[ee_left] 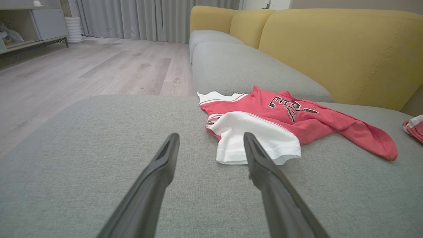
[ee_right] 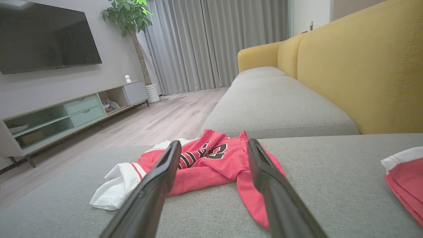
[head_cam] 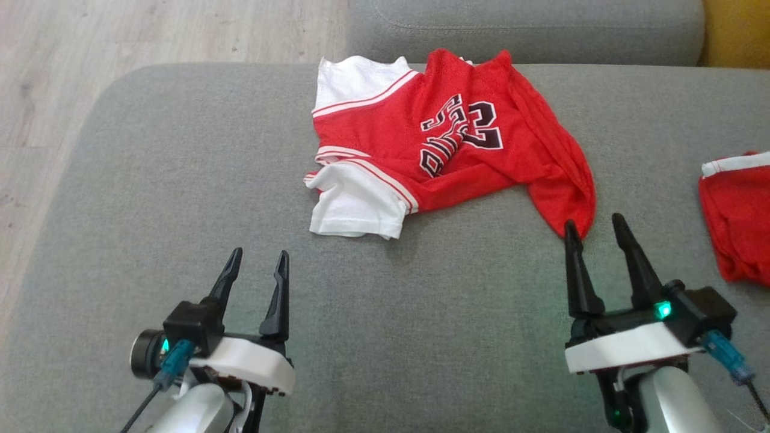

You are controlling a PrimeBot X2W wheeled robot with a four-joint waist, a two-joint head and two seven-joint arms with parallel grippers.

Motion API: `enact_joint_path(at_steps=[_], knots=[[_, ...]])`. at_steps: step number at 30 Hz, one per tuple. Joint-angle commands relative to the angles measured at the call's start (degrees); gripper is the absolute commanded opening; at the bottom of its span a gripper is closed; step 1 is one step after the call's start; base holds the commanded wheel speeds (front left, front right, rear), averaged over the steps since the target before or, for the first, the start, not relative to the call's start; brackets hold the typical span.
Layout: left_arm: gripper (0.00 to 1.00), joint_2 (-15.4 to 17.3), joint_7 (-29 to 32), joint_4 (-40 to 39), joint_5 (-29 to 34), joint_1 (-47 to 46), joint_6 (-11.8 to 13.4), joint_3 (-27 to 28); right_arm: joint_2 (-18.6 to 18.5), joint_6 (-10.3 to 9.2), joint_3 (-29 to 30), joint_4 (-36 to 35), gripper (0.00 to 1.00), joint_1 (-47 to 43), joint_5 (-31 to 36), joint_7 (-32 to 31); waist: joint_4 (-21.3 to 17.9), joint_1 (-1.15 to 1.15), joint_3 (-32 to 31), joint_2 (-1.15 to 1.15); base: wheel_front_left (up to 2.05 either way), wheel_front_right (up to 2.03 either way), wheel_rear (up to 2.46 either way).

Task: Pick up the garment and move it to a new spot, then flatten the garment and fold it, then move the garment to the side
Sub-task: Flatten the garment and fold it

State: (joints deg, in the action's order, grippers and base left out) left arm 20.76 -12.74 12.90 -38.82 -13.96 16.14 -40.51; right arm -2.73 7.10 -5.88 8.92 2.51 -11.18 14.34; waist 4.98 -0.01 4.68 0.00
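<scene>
Left jaws: wide, empty — over the grey cushion point(head_cam: 150, 198).
Right jaws: wide, holding nothing.
Garment point(head_cam: 385, 135): red-and-white jersey, crumpled ahead of both jaws — its red corner just at the right tips.
Red cloth point(head_cam: 737, 216): right of the right jaws, apart.

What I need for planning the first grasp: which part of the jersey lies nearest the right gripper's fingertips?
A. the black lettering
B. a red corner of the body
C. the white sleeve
B: in the head view the right gripper, open, has one fingertip right at the red corner of the jersey; the white sleeve lies off to its left.
</scene>
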Motion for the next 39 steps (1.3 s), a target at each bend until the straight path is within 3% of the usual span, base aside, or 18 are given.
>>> enact_joint_path(at_steps=[1, 6, 17, 28, 29, 30, 31, 39], knots=[[1.00, 0.7, -0.8, -1.8, 0.1, -3.0, 0.3, 2.5, -0.1, 0.39, -1.8, -2.1, 1.00, 0.7, -0.2, -0.1, -0.3, 0.01, 0.2, 0.00, 0.00, 0.00, 0.00], [1.00, 1.2, 0.3, -0.9, 0.2, -4.7, -0.3, 2.2, -0.1, 0.39, -3.0, -2.9, 1.00, 1.3, 0.0, -0.7, -2.1, 0.01, 1.8, 0.00, 0.00, 0.00, 0.00], [1.00, 1.0, 8.5, 11.6, -1.8, -14.2, -5.8, 0.8, -0.1, 0.39, -3.6, -3.6, 1.00, 3.7, -0.5, -0.2, -8.9, 0.01, 10.3, 0.00, 0.00, 0.00, 0.00], [1.00, -1.5, 6.7, 22.3, -4.9, -18.1, -9.7, 2.5, -0.1, 0.39, -4.0, -2.6, 1.00, 4.5, -1.2, 0.5, -11.2, 0.01, 11.5, 0.00, 0.00, 0.00, 0.00], [0.74, -1.6, 6.7, 22.9, -5.0, -18.4, -9.9, 2.5, -0.1, 0.39, -4.0, -2.5, 1.00, 4.5, -1.2, 0.5, -11.2, 0.01, 11.5, 0.00, 0.00, 0.00, 0.00], [0.22, -1.8, 6.6, 23.5, -5.1, -18.6, -10.2, 2.5, -0.1, 0.39, -4.0, -2.4, 1.00, 4.6, -1.2, 0.5, -11.1, 0.01, 11.4, 0.00, 0.00, 0.00, 0.00], [0.00, -2.0, 6.5, 24.1, -5.3, -18.7, -10.5, 2.5, -0.1, 0.39, -4.0, -2.4, 1.00, 4.6, -1.2, 0.6, -11.0, 0.01, 11.3, 0.00, 0.00, 0.00, 0.00], [0.00, -2.5, 3.0, 26.2, -6.3, -18.8, -11.0, 4.0, -0.1, 0.39, -3.6, -1.9, 1.00, 4.3, -1.0, 0.6, -9.1, 0.01, 9.7, 0.00, 0.00, 0.00, 0.00]])
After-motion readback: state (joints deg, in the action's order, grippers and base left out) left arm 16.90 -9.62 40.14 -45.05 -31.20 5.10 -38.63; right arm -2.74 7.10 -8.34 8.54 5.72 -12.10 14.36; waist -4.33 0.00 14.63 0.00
